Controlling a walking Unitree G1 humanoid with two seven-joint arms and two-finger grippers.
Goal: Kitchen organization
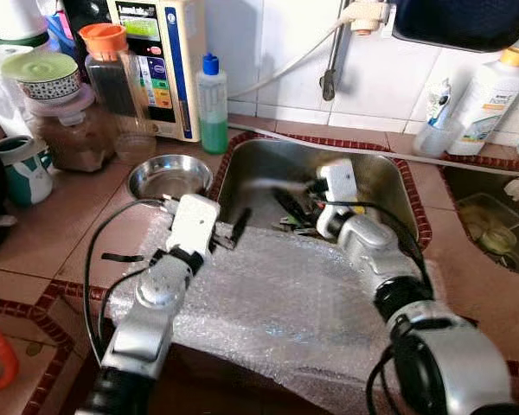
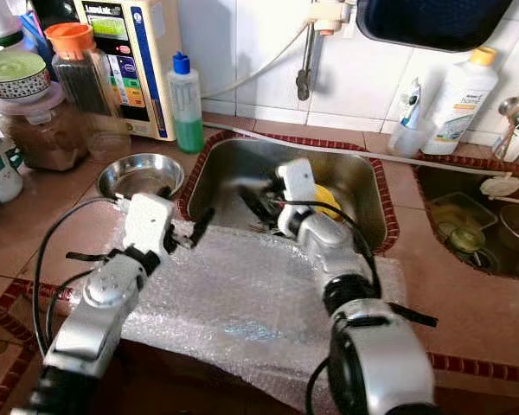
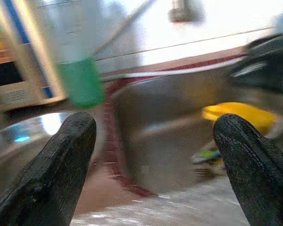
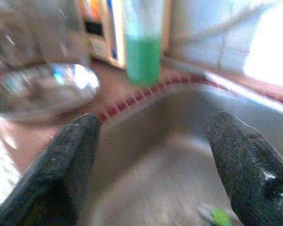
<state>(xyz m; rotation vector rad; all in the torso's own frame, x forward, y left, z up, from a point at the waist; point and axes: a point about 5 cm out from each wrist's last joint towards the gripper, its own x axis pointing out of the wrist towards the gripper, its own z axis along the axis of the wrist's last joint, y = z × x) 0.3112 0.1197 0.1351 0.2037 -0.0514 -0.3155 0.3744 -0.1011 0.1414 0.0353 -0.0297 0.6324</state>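
Left eye view, centre: sink (image 1: 398, 177) holds a yellow object (image 2: 326, 201) and small green and silvery items; bowl (image 1: 168, 175) beside it lies empty; left gripper (image 1: 231, 233) and right gripper (image 4: 153, 155) both spread wide, holding nothing

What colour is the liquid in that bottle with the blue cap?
Green, clearest in the left eye view: bottle.

steel sink (image 2: 363, 186) with yellow object (image 2: 327, 201), right end effector (image 2: 258, 201) inside, left end effector (image 2: 195, 229) over bubble wrap (image 2: 242, 294)

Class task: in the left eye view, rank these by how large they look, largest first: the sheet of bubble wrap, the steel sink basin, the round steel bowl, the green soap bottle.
1. bubble wrap
2. steel sink basin, partly hidden by the right arm
3. round steel bowl
4. green soap bottle; it stands farther back, so its rank against the bowl is unsure.
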